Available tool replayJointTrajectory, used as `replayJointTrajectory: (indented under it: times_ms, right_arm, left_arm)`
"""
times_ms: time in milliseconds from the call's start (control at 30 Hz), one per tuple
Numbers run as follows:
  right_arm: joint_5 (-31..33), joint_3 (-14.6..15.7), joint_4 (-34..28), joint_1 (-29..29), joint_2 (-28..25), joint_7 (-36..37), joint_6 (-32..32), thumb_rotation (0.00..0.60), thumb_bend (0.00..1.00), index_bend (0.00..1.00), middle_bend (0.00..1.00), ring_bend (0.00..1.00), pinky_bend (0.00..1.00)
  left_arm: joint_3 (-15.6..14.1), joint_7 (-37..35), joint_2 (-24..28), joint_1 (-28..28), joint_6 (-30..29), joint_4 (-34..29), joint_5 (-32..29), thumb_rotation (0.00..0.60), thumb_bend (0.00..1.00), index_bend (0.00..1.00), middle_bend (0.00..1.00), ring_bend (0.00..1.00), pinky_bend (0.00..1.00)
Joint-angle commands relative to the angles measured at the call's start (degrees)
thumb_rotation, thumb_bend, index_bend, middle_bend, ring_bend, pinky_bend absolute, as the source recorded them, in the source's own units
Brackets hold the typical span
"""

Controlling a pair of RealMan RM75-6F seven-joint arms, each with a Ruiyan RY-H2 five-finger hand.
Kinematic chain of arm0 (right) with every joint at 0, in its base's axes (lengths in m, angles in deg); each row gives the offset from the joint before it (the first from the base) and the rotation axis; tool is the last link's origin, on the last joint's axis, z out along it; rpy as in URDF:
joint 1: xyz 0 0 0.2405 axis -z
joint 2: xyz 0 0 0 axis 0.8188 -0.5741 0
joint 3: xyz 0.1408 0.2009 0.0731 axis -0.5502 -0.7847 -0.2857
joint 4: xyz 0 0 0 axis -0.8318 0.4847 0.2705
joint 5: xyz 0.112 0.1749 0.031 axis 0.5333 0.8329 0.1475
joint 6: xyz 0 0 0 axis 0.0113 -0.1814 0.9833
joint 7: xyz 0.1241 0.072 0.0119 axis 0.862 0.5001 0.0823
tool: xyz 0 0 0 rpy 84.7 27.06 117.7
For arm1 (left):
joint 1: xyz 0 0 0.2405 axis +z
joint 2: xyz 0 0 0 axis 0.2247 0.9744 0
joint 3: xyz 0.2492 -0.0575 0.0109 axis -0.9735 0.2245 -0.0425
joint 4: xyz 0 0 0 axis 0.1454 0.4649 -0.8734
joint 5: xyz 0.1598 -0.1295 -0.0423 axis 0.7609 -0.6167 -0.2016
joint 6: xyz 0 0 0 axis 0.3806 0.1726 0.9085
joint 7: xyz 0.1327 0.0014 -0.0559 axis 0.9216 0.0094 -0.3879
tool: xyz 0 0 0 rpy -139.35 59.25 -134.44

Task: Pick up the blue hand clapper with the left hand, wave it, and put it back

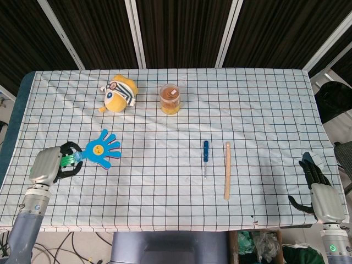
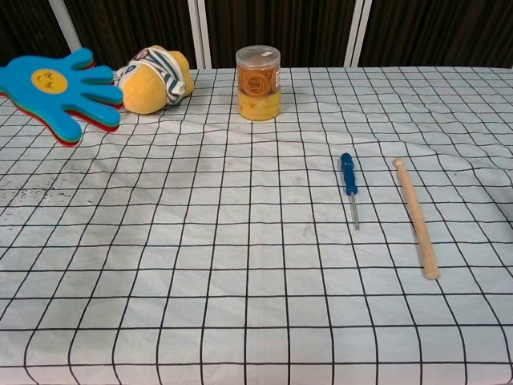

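The blue hand clapper (image 1: 102, 148) has a smiley face, a green handle and red and green layers under the blue one. My left hand (image 1: 49, 165) grips its green handle at the table's left side, holding it above the cloth. In the chest view only the clapper's palm (image 2: 54, 89) shows at the upper left, raised off the table; the hand itself is out of that frame. My right hand (image 1: 320, 193) hangs over the table's right front corner, fingers apart, holding nothing.
A checked cloth (image 1: 176, 181) covers the table. A yellow plush toy (image 1: 119, 93) and an orange jar (image 1: 170, 99) stand at the back. A blue-handled screwdriver (image 1: 205, 157) and a wooden stick (image 1: 226, 169) lie right of centre.
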Motion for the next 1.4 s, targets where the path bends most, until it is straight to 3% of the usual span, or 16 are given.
replayJointTrajectory:
  times_ms: [33,100,167,233,300,433,533,667,800,867,933,1033,1100,1200,1300,1400]
  right_arm:
    - [0.0,0.01,-0.01,0.02,0.0,0.0,0.02,0.6,0.22,0.0,0.0,0.0,0.16]
    - [0.01,0.0,-0.01,0.03,-0.01,0.02,0.03,0.6,0.22,0.0,0.0,0.0,0.16]
    - [0.09,0.0,-0.03,0.02,-0.01,0.05,-0.04,0.6,0.22,0.0,0.0,0.0,0.16]
    - [0.05,0.02,-0.06,0.0,0.0,0.01,-0.08,0.6,0.22,0.0,0.0,0.0,0.16]
    - [-0.03,0.04,-0.03,0.0,0.01,-0.07,-0.04,0.6,0.22,0.0,0.0,0.0,0.16]
    - [-0.05,0.05,0.0,0.0,0.0,0.04,-0.08,0.6,0.22,0.0,0.0,0.0,0.16]
    - [-0.15,0.11,0.01,0.0,-0.01,0.06,-0.1,0.6,0.22,0.0,0.0,0.0,0.16]
    - [-0.11,0.09,-0.03,0.05,0.01,0.19,-0.03,0.6,0.22,0.0,0.0,0.0,0.16]
    - [-0.14,0.13,-0.04,0.04,0.02,0.25,-0.1,0.6,0.22,0.0,0.0,0.0,0.16]
    - [-0.17,0.15,-0.02,0.03,0.02,0.24,-0.12,0.6,0.22,0.0,0.0,0.0,0.16]
    - [-0.12,0.13,-0.08,0.04,0.02,0.33,-0.13,0.6,0.22,0.0,0.0,0.0,0.16]
    - [-0.32,0.14,-0.12,0.04,0.03,0.62,-0.08,0.6,0.22,0.0,0.0,0.0,0.16]
    - [-0.46,0.24,-0.1,0.04,0.03,0.68,-0.1,0.6,0.22,0.0,0.0,0.0,0.16]
    - [-0.53,0.25,-0.08,0.05,0.06,0.71,-0.07,0.6,0.22,0.0,0.0,0.0,0.16]
    - [-0.53,0.26,-0.07,0.06,0.07,0.69,-0.06,0.6,0.22,0.0,0.0,0.0,0.16]
    - [-0.52,0.24,-0.09,0.07,0.07,0.67,-0.01,0.6,0.22,0.0,0.0,0.0,0.16]
  left_arm:
    - [2.13,5.09,-1.15,-2.05,-2.69,-5.63,-6.92,0.6,0.54,0.74,0.82,0.69,0.87]
    - [2.33,-1.29,-1.44,-1.33,0.28,-5.97,-2.7,0.6,0.54,0.74,0.82,0.69,0.87]
    - [2.99,-12.87,-1.22,0.06,5.02,-6.31,4.3,0.6,0.54,0.74,0.82,0.69,0.87]
    - [3.48,-27.06,-0.84,1.93,8.42,-4.74,15.26,0.6,0.54,0.74,0.82,0.69,0.87]
    - [3.03,-38.98,-0.96,3.55,7.57,-0.83,28.26,0.6,0.54,0.74,0.82,0.69,0.87]
    - [0.19,-51.1,-1.9,4.61,1.68,8.34,45.08,0.6,0.54,0.74,0.82,0.69,0.87]
    - [-1.02,-56.86,-2.35,4.08,-0.26,12.58,48.43,0.6,0.54,0.74,0.82,0.69,0.87]
    - [-1.65,-58.54,-2.64,3.49,-0.82,14.96,48.53,0.6,0.54,0.74,0.82,0.69,0.87]
    - [-2.25,-56.38,-2.16,3.07,0.49,16.46,46.7,0.6,0.53,0.74,0.82,0.69,0.87]
    - [-2.02,-51.74,-1.64,3.29,2.3,16.05,42.58,0.6,0.53,0.74,0.82,0.69,0.88]
    - [-1.48,-42.97,-0.49,3.88,5.3,13.1,34.22,0.6,0.53,0.74,0.82,0.69,0.88]
    - [-0.59,-21.22,2.73,3.43,8.1,5.41,14.76,0.6,0.53,0.74,0.83,0.69,0.89]
    - [0.22,-6.34,3.16,1.43,4.9,1.6,3.26,0.6,0.52,0.74,0.82,0.69,0.9]
    - [0.37,8.05,2.11,-1.44,-0.35,-1.55,-6.88,0.6,0.49,0.73,0.81,0.68,0.9]
    - [0.67,15.17,0.67,-3.55,-3.78,-3.22,-12.74,0.6,0.48,0.73,0.81,0.68,0.9]
    - [1.53,15.37,-0.55,-4.31,-4.61,-4.24,-15.05,0.6,0.48,0.73,0.81,0.68,0.9]
